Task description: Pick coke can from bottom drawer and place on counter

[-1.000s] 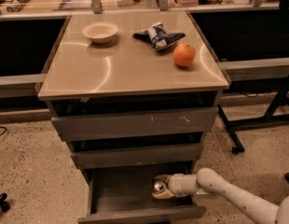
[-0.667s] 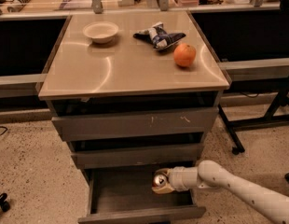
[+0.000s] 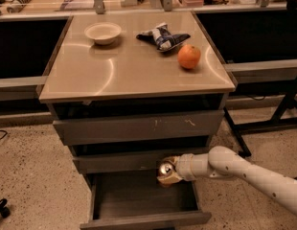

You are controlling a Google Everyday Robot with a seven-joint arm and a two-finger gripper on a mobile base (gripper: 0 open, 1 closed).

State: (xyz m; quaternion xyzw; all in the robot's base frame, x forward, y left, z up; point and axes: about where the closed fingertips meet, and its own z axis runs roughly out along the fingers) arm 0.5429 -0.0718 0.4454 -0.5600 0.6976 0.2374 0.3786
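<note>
- Beige-tan and glossy, the counter (image 3: 115, 75) atop the grey cabinet carried a pale bowl (image 3: 103, 32) at the back left, a crumpled dark-and-white snack bag (image 3: 163, 36) at the back centre and an orange (image 3: 188, 57) towards the right edge.
- No can stood on that top; the bowl, the bag and the orange lay apart from one another, with the orange just in front of the bag.
- Below, the bottom drawer (image 3: 139, 198) stood pulled out, its grey floor bare, while the two scratched drawers (image 3: 139, 126) above it were pushed in.
- The robot's white arm (image 3: 254, 171) reached in from the lower right, bringing the gripper (image 3: 168, 172) over the back right part of the open tray, level with the lower edge of the middle drawer front.
- The fingers were closed around the coke can (image 3: 165, 168), whose shiny silver top faced the camera; little of its red side showed between them.
- Speckled flooring (image 3: 33, 176) surrounded the cabinet, and dark benches flanked it on both sides.
</note>
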